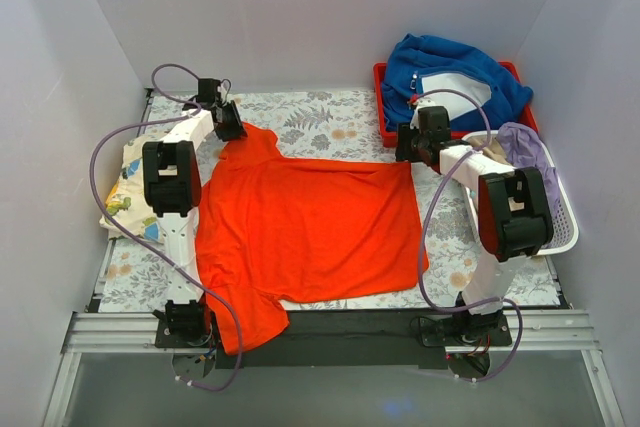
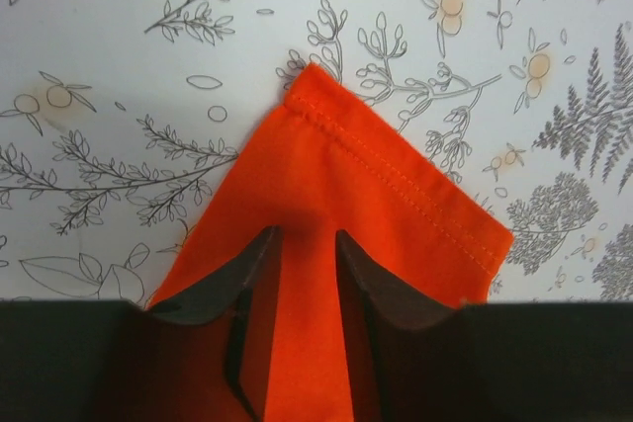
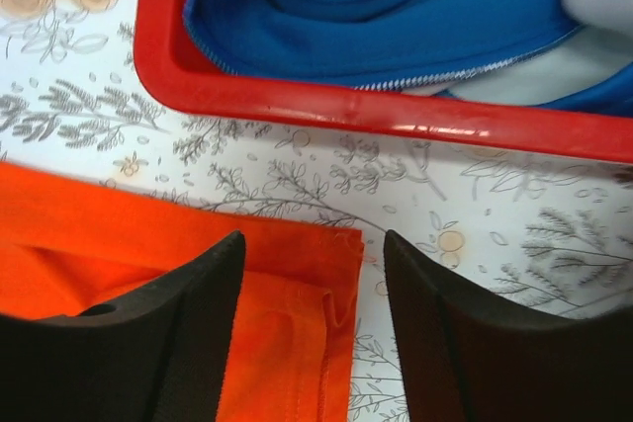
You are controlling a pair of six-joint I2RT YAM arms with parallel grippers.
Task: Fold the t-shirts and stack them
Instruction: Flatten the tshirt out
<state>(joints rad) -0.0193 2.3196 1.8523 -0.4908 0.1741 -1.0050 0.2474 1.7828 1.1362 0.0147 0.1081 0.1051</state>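
Bin [image 3: 346,111] holding blue garment [image 1: 440,57], basket [image 1: 566,219] holding cloth [image 1: 525,147], left fingers [image 2: 213,292] apart, right fingers [image 3: 168,328] apart

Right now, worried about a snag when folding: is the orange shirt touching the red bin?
Apart. The right wrist view shows a strip of patterned tablecloth lying bare between the orange shirt and the red bin.

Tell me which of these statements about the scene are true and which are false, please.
1. The orange-red t-shirt lies spread on the table. True.
2. The blue garment lies loose on the table. False: it sits in the red bin.
3. The right pincer stands open over a corner of the orange-red t-shirt. True.
4. The dinosaur-print shirt lies on top of the orange-red one. False: it lies beside it, at the table's left edge.
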